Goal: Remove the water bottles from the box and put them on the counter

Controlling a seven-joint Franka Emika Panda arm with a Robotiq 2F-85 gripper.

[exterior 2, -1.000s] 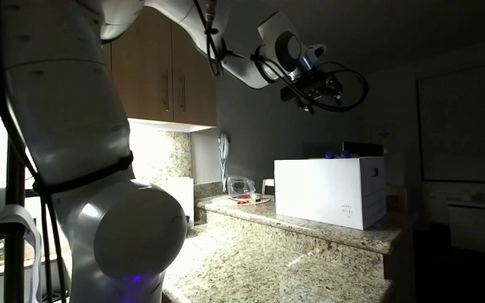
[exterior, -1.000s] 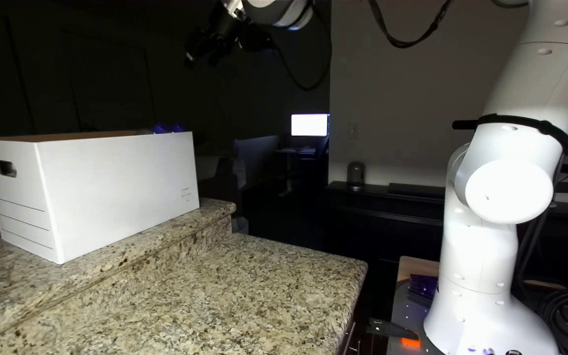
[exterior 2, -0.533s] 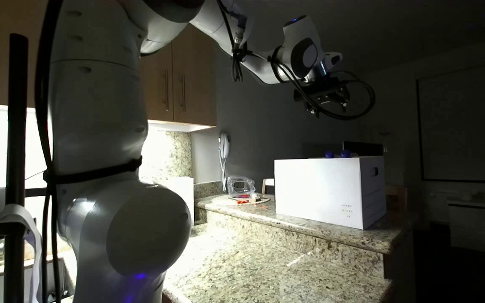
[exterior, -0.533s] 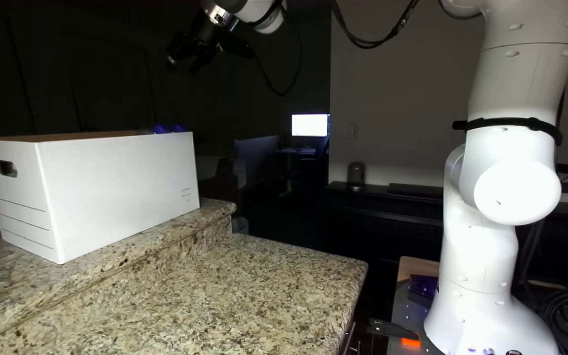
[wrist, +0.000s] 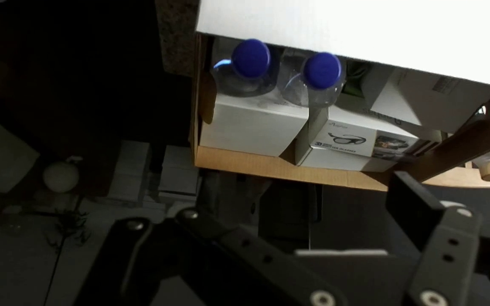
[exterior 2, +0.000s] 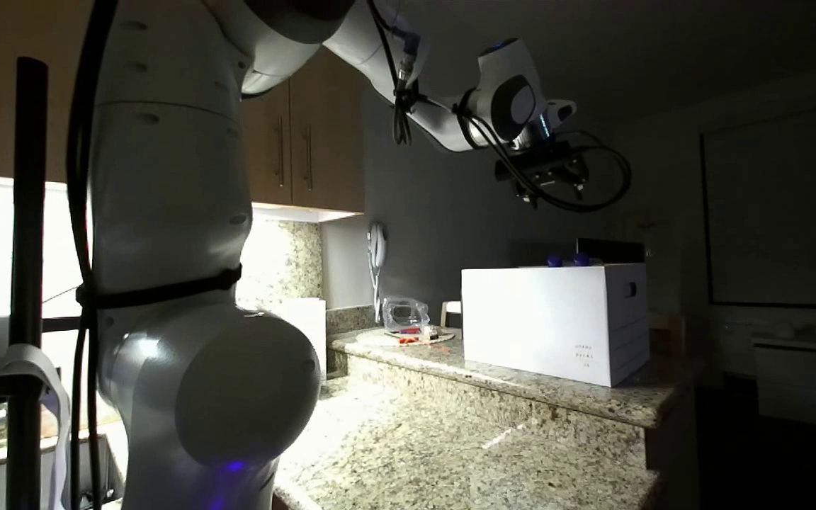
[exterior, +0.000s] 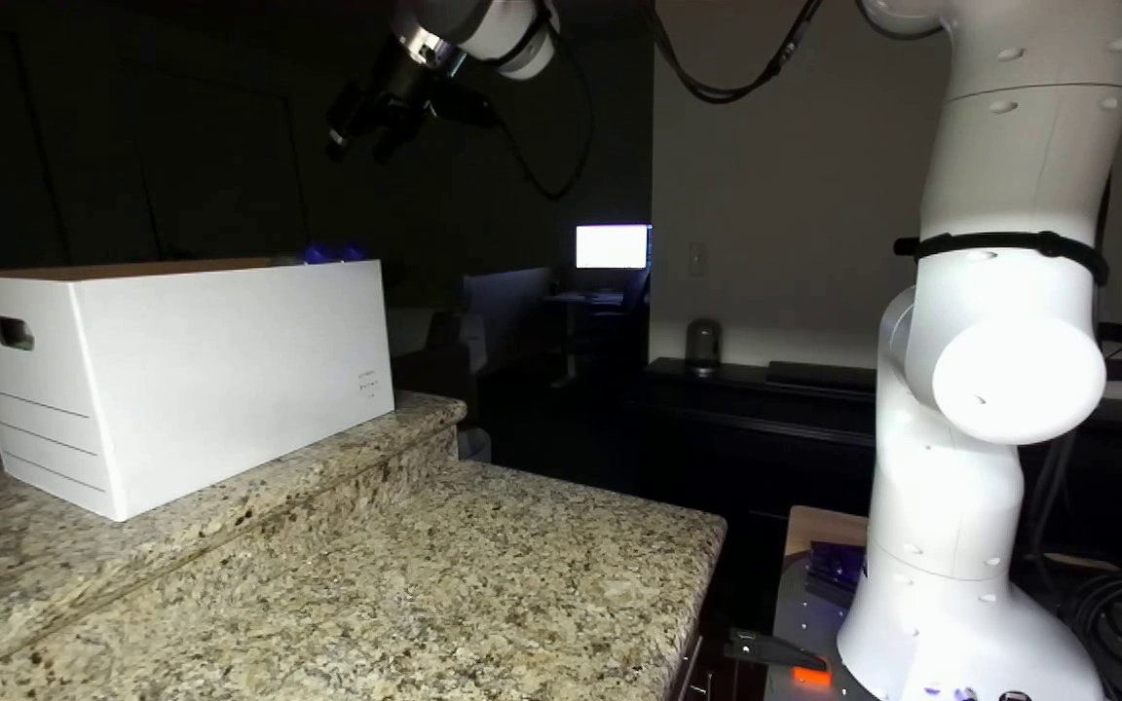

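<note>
Below my pincer (exterior: 360, 146), whose jaws stand spread wide with only air between them, the white box (exterior 2: 535, 322) rests on the raised level of the counter (exterior: 25, 535). Inside it, well apart from my pincer, two water bottles (wrist: 245, 85) stand upright side by side at one end, blue caps (wrist: 322, 70) showing over the rim, with white cartons (wrist: 253, 127) beside them.

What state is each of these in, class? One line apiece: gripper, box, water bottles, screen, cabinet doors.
Gripper: open, holding nothing.
Box: upright, open-topped, on the raised level of the counter.
Water bottles: two visible, capped, inside the box, their tops poking above its rim; fill level unclear.
Screen: lit.
Cabinet doors: shut.
</note>
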